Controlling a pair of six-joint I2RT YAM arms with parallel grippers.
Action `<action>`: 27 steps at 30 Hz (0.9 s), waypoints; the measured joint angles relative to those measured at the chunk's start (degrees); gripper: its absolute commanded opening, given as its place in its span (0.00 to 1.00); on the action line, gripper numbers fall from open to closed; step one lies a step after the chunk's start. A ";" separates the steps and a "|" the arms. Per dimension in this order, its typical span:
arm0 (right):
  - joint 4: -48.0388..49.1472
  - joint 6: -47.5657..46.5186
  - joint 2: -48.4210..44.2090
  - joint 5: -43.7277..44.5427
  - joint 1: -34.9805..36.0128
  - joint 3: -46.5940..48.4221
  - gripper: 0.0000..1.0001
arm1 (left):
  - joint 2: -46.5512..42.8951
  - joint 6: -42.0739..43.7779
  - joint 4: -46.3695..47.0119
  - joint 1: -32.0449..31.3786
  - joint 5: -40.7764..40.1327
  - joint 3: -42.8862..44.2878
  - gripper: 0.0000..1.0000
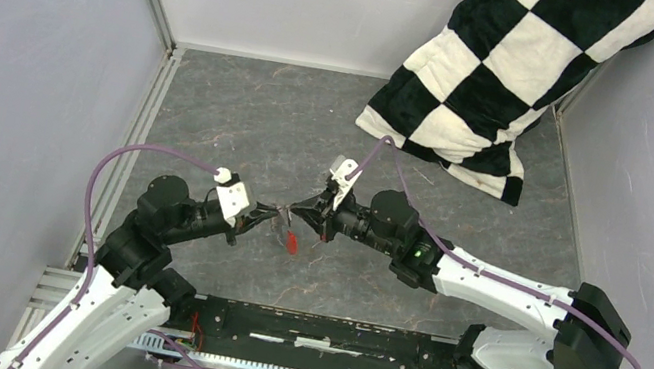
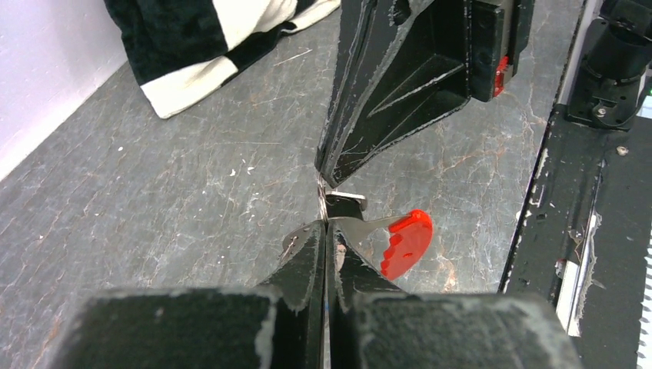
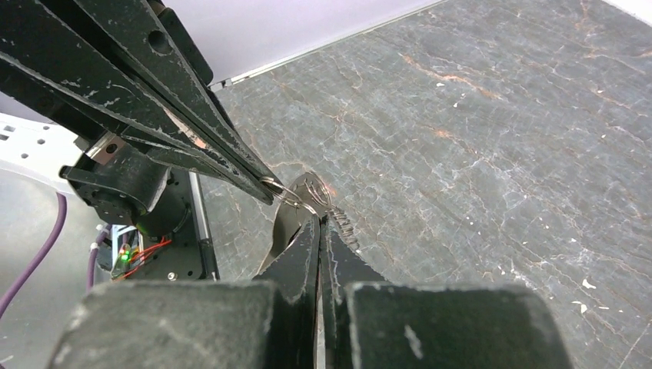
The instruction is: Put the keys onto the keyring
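Observation:
My left gripper (image 1: pixel 271 214) and right gripper (image 1: pixel 295 207) meet tip to tip above the table's middle. Both are shut on the keyring (image 2: pixel 322 187), a thin grey wire loop strung between their tips. It also shows in the right wrist view (image 3: pixel 301 192) beside a short coiled chain (image 3: pixel 343 227). Its red tag (image 2: pixel 406 242) hangs on a flat silver piece just right of my left gripper (image 2: pixel 327 224), and shows from above (image 1: pixel 292 241). A small dark piece with a silver edge (image 2: pixel 347 202) sits under the right fingertips (image 2: pixel 332 165); I cannot tell whether it is the black-headed key. The blue-headed key is almost hidden behind my left gripper's fingers.
A black-and-white checked cushion (image 1: pixel 500 73) leans in the back right corner. Grey walls stand close on both sides. A black rail with the arm bases (image 1: pixel 336 339) runs along the near edge.

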 measured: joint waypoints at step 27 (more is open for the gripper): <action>-7.76 -12.59 -5.01 -14.67 -4.26 1.57 0.68 | -1.07 3.69 1.20 0.00 5.79 0.02 0.02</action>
